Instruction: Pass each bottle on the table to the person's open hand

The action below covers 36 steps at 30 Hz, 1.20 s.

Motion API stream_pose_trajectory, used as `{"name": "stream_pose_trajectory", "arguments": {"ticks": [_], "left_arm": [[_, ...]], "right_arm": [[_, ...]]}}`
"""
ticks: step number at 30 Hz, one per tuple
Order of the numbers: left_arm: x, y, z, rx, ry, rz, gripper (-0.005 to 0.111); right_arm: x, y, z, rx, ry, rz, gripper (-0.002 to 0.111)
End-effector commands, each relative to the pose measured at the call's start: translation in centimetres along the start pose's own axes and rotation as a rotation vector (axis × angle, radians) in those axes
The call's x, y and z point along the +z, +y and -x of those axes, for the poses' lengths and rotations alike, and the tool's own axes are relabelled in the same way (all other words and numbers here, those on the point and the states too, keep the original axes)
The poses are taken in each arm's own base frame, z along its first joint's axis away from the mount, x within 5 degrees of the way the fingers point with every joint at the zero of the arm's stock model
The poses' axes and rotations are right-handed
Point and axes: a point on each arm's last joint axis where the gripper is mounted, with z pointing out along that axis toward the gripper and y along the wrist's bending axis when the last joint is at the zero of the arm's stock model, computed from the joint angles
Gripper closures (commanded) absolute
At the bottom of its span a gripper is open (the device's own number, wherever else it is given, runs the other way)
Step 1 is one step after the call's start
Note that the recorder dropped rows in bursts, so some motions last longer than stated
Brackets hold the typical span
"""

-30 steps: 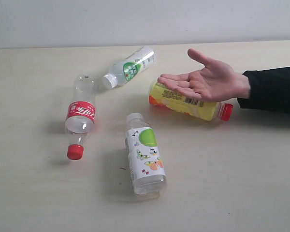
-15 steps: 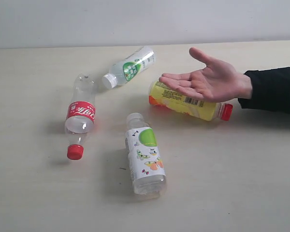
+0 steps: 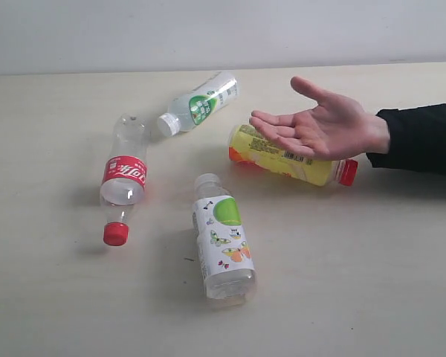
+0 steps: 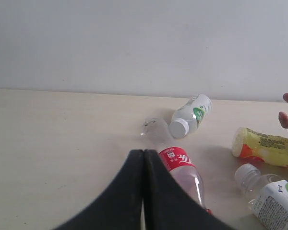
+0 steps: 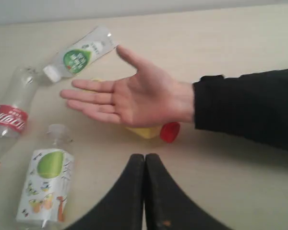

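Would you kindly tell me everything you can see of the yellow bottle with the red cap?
The yellow bottle lies on its side on the table, apart from the other bottles. It looks like plastic, with a printed yellow label bearing a barcode, an orange patch near its base and a red cap. The person's open hand hides part of it; whether they touch cannot be told.

You have bright, even, diffuse light, with no glare on the wide pale beige tabletop [image 3: 372, 297]. Soft, faint shadows sit beside the clear red-labelled plastic bottle [image 3: 123, 178] and under the person's open hand [image 3: 323, 128]. The exterior view is sharp. In the wrist views, the black left gripper [image 4: 143, 153] and black right gripper [image 5: 145, 157] blur near the lens, and the right wrist view looks softer and grainier.
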Motion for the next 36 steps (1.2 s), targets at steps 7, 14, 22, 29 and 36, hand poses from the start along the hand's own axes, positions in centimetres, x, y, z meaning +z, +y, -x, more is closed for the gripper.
{"name": "stream_pose_trajectory", "arguments": {"ticks": [7,14,22,29,36], "left_arm": [[0.0,0.0,-0.1,-0.005,-0.006,0.001,0.107],[0.0,0.0,-0.1,-0.005,-0.006,0.001,0.107],[0.0,0.0,-0.1,-0.005,-0.006,0.001,0.107],[0.0,0.0,-0.1,-0.005,-0.006,0.001,0.107],[0.0,0.0,-0.1,-0.005,-0.006,0.001,0.107]], "right_arm": [[0.6,5.1,-0.3,-0.031,0.043,0.350,0.108],[4.1,8.7,-1.5,-0.117,0.203,0.475,0.108],[11.0,10.8,-5.2,-0.284,0.509,0.165,0.108],[14.6,15.1,-6.9,-0.322,0.637,0.098,0.108],[16.3,19.7,-5.4,-0.374,0.589,0.026,0.108]]}}
